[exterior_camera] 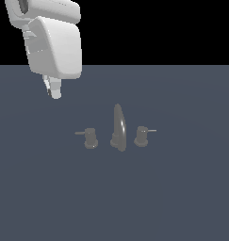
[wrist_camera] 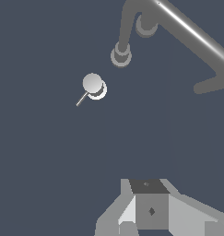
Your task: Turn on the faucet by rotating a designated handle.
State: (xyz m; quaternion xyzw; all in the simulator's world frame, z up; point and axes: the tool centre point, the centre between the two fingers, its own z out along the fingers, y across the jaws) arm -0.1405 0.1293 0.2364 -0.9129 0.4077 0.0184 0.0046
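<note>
Hovering pincer [exterior_camera: 55,94]: high, off toward exterior view's left, well apart from designated handle [exterior_camera: 90,138]; nothing held; opening not discernible.
Handle position: on worktop [exterior_camera: 182,188], left of spout [exterior_camera: 118,127].
Handle lever: horizontal, pointing left, away from spout.

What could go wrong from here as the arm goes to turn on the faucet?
1. Wrong knob: the designated handle has a near twin, the thin-levered knob, on the far side of the spout.
2. Collision: the tall spout stands close beside the handle, so a loose approach might strike it.
3. The gripper hangs well away from the handle, so it could arrive misaligned.
</note>
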